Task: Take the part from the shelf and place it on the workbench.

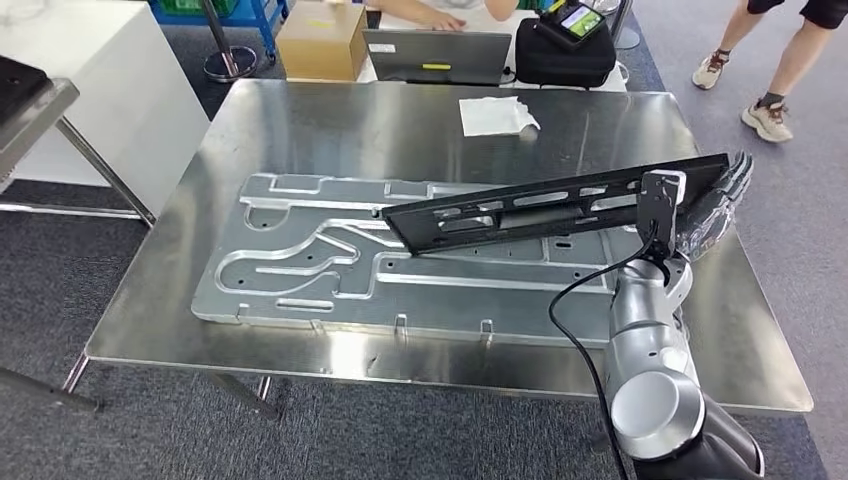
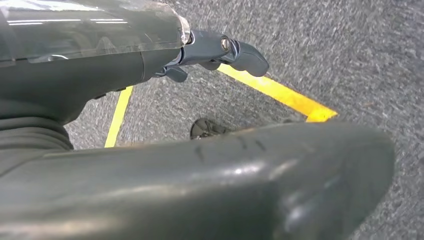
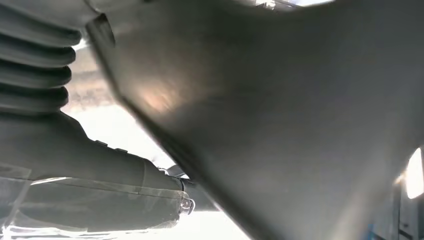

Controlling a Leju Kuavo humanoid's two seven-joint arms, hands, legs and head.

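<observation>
Right arm [image 1: 650, 350] nearest: silver, rounded joints, black cable running up it. Right hand [image 1: 712, 205] grips the far-right end of the part [image 1: 555, 205], a long flat black panel with slotted cutouts. Panel is tilted: held end high, left end down, touching or just above the machined fixture plate [image 1: 400, 260]; can't tell which. In the right wrist view the panel's dark matte underside [image 3: 280, 125] sits across the hand.

Left hand [image 2: 220, 50] hangs over grey carpet [image 2: 350, 50] with yellow tape lines [image 2: 275, 90], holding nothing; fingers look loosely apart.

Risks, as I judge them: a single-end grip on a long panel means a lot of leverage, so it could twist or slip out. The low end could scrape or catch in the plate's grooves. Off-angle release means it lands crooked.

Bench [image 1: 300, 130]: brushed steel, reflective. Plate is pale aluminium with routed channels. Crumpled white paper [image 1: 495, 115] further back. Beyond: laptop [image 1: 437, 55], cardboard box [image 1: 320, 40], black bag [image 1: 565, 50], a person's legs [image 1: 790, 60].
</observation>
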